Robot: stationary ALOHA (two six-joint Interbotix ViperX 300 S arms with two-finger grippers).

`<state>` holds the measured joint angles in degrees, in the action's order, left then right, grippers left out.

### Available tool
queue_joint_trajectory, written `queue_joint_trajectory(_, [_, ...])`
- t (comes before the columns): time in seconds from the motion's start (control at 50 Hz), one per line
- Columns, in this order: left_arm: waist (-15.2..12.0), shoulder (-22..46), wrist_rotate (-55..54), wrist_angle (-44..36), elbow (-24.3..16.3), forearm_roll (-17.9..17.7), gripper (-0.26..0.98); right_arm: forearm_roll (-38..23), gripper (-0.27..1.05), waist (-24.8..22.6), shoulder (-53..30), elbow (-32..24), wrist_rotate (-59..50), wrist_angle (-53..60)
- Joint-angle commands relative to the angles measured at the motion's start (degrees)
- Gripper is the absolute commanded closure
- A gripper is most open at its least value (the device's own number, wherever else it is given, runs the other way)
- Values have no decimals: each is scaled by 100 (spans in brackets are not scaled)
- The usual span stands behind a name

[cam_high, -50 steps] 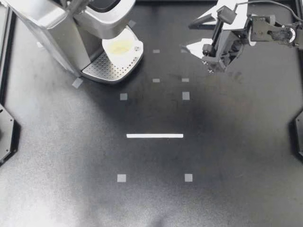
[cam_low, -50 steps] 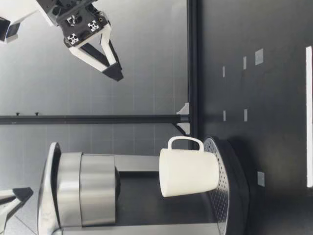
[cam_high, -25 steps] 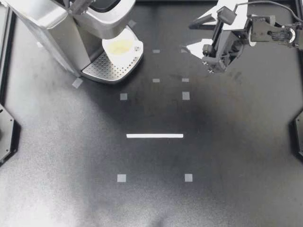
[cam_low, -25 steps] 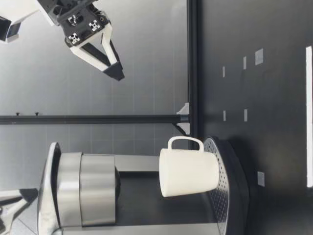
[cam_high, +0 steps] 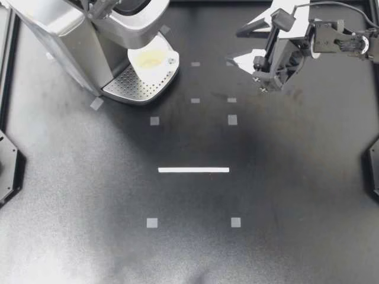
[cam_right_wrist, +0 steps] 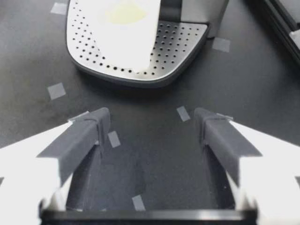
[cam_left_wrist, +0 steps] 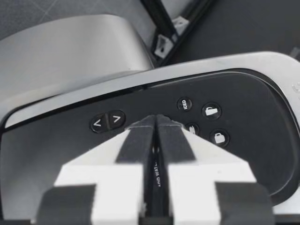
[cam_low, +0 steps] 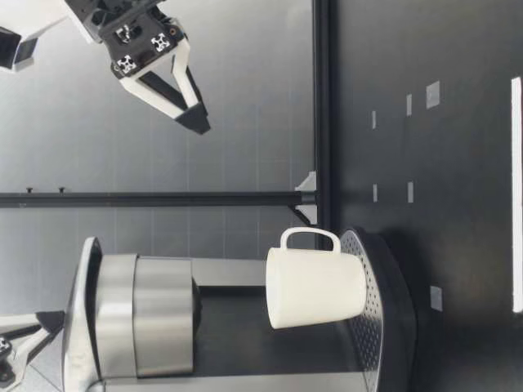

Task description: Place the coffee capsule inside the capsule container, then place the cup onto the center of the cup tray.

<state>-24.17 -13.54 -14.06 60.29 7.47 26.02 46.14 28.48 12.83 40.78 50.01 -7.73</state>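
Barely anything has shifted over the last 1 s: my right end effector (cam_high: 233, 45) has drifted slightly while hanging high over the far side of the bench (cam_high: 195, 248), and in the low view my left end effector (cam_low: 23, 345) has turned a little beside the top of the coffee machine (cam_high: 65, 35). The cup (cam_high: 151, 59) has not moved; it stands upright on the perforated cup tray (cam_high: 133, 86) under the spout, handle toward my right arm. That half of the task looks done, though I cannot judge from here whether the cup is truly centred. The right end effector has its 2 fingers spread wide with nothing between them, and its wrist view shows the cup (cam_right_wrist: 126, 33) and tray (cam_right_wrist: 180, 42) well ahead. The left end effector, only partly visible at the top view's edge (cam_high: 105, 8), has its fingers pressed together with nothing visible between them, tips just over the control panel (cam_left_wrist: 56, 140) near the arrow buttons (cam_left_wrist: 108, 121). Whether they touch the panel is unclear. I see no coffee capsule in any view, and the capsule container is hidden under the machine's head, so I cannot confirm that the capsule is inside.
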Motion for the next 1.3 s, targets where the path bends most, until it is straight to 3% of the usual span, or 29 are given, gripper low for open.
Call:
queue_joint_trajectory(0.0, [-18, 53, 18, 18, 141, -264, 68, 9, 12, -35, 44, -62, 0, 35])
queue_joint_trajectory(0.26, [-18, 62, -18, 18, 378, -360, 68, 18, 12, -105, 44, -62, -9, 62])
queue_joint_trajectory(0.8, [-18, -176, 132, -545, -88, -35, 68, 26, 12, -255, 53, -62, -44, 167])
queue_joint_trajectory(1.28, [123, -35, 132, -519, -290, -62, 68, 35, 12, -264, 79, -53, -53, 229])
